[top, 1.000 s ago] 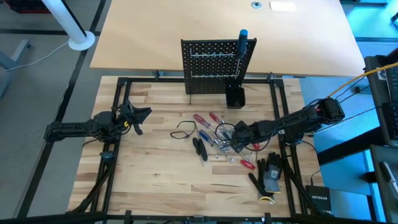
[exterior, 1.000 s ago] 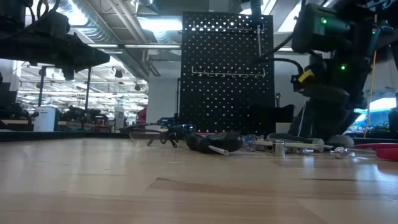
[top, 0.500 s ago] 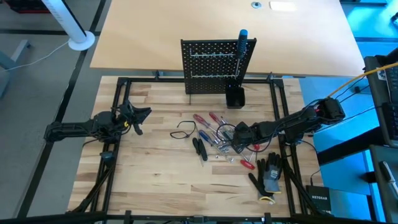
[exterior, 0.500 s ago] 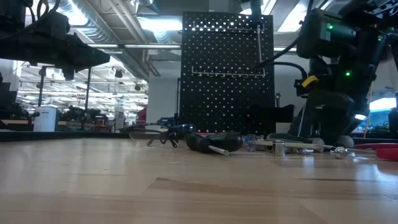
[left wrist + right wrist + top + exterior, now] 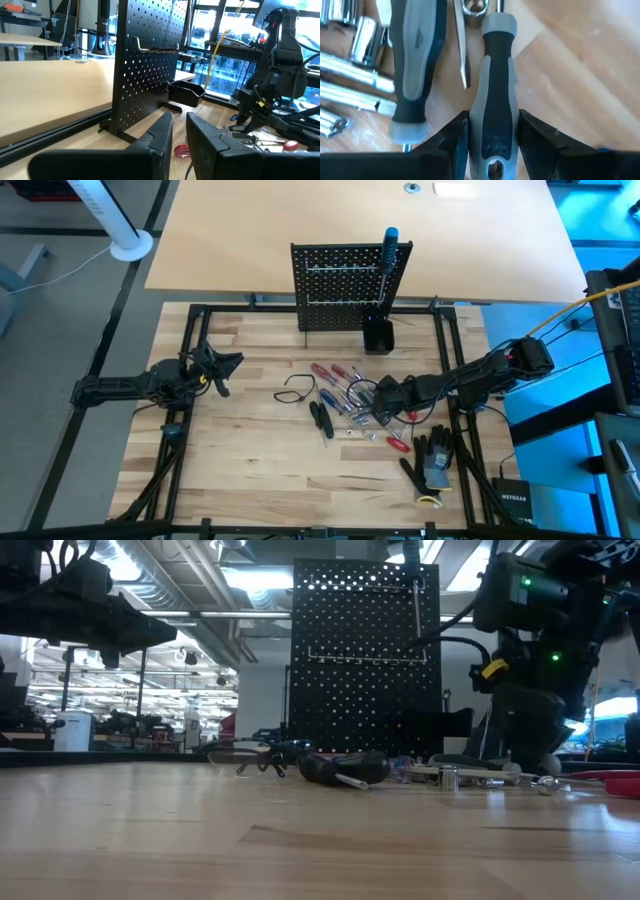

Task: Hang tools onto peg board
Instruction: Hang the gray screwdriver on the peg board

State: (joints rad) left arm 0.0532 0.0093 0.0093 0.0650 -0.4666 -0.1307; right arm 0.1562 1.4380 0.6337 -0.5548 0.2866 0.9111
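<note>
The black peg board (image 5: 340,285) stands upright at the table's far side, with a blue-handled screwdriver (image 5: 390,240) at its right edge. The other tools (image 5: 345,395) lie in a loose heap on the wood in front of it, with two black-handled screwdrivers (image 5: 320,418) at the heap's near left. My right gripper (image 5: 378,408) points steeply down into the heap's right side and is shut on a grey-and-black screwdriver handle (image 5: 494,100). A second grey-handled screwdriver (image 5: 412,70) lies beside it. My left gripper (image 5: 228,365) waits level at the table's left, shut and holding nothing. My right gripper pinches the grey-and-black screwdriver's handle near its butt end (image 5: 492,142), one finger (image 5: 455,140) on each long side. The fingers come from above, slanting down, and lie across the handle. The screwdriver lies flat on the table among the other tools.
A small black cup (image 5: 377,335) hangs low on the board's right side. Black gloves (image 5: 435,460) lie at the near right, and a pair of black-framed glasses lies left of the heap. Metal sockets (image 5: 365,37) lie close to the held handle. Bare wood shows at the near left.
</note>
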